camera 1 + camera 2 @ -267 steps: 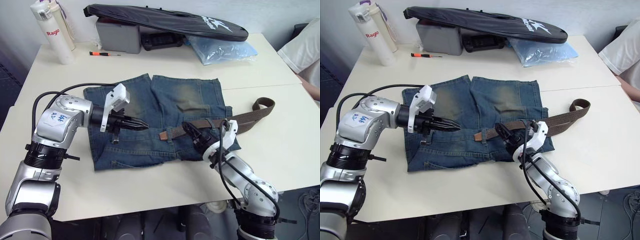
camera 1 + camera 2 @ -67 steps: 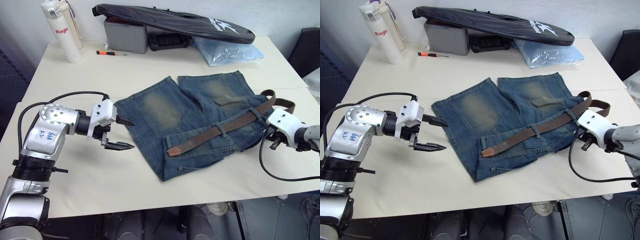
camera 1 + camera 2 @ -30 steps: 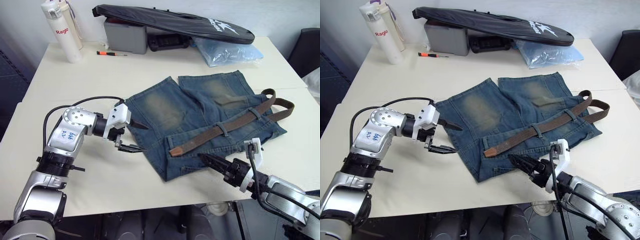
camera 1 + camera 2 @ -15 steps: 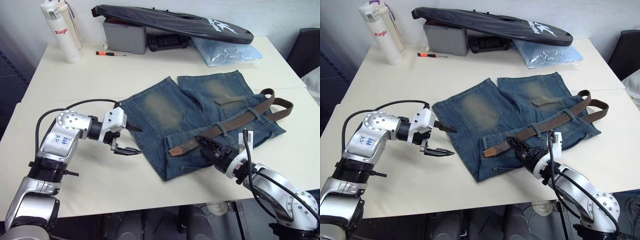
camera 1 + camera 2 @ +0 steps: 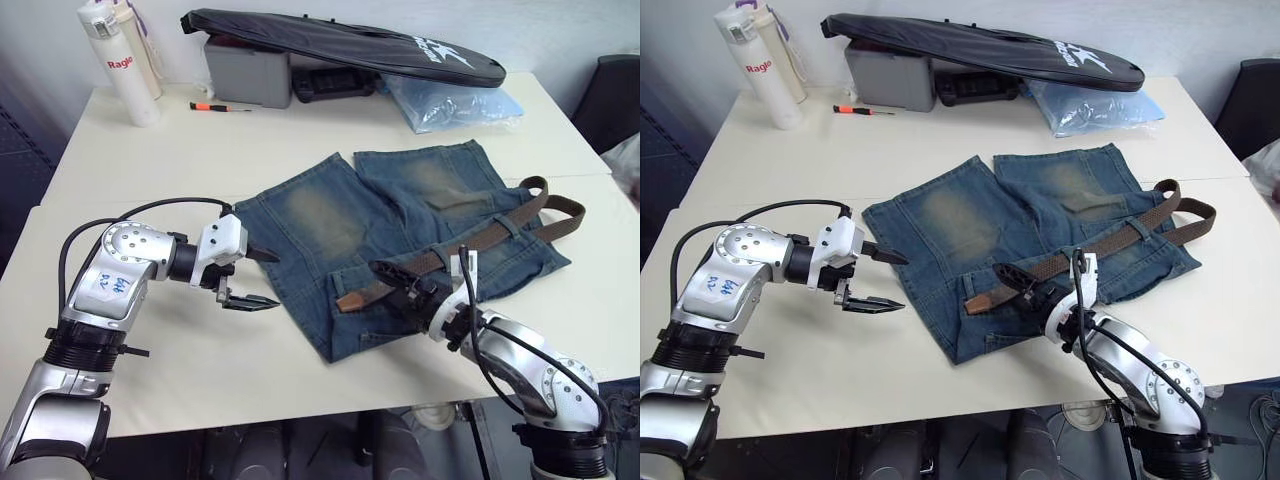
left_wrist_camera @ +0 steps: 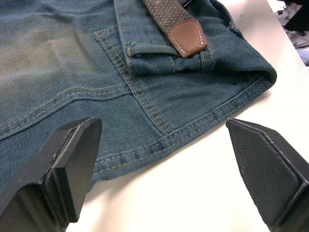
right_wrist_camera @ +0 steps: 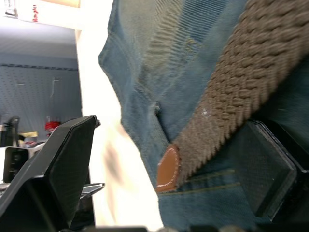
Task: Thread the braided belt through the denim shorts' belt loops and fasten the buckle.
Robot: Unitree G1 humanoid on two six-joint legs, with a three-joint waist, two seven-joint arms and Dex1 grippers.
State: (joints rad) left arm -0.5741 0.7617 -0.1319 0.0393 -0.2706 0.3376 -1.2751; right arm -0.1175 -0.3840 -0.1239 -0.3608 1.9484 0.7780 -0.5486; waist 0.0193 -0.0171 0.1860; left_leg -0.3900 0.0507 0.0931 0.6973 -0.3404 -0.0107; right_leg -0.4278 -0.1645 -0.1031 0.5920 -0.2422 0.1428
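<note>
The denim shorts point(image 5: 350, 215) lie flat mid-table, waistband towards me. The braided belt point(image 5: 470, 245) runs across the waistband under two belt loops point(image 5: 449, 262). Its tan tip point(image 5: 347, 300) rests near the waistband's left end and its far end folds back off the right side point(image 5: 560, 205). The buckle is hidden. My right gripper point(image 5: 393, 286) is open, low over the belt just right of the tip, the strap point(image 7: 231, 87) between its fingers point(image 7: 67, 159). My left gripper point(image 5: 267, 280) is open at the shorts' left edge, facing the tip point(image 6: 188, 38), holding nothing.
At the back stand white bottles point(image 5: 105, 60), an orange screwdriver point(image 5: 215, 106), a grey case point(image 5: 245, 75) under a long black bag point(image 5: 340, 45), and a blue plastic bag point(image 5: 450, 100). Bare table point(image 5: 150, 150) lies around the shorts.
My right gripper has shifted a little, still by the belt near the tan tip. The left gripper has opened wide and come down a little.
</note>
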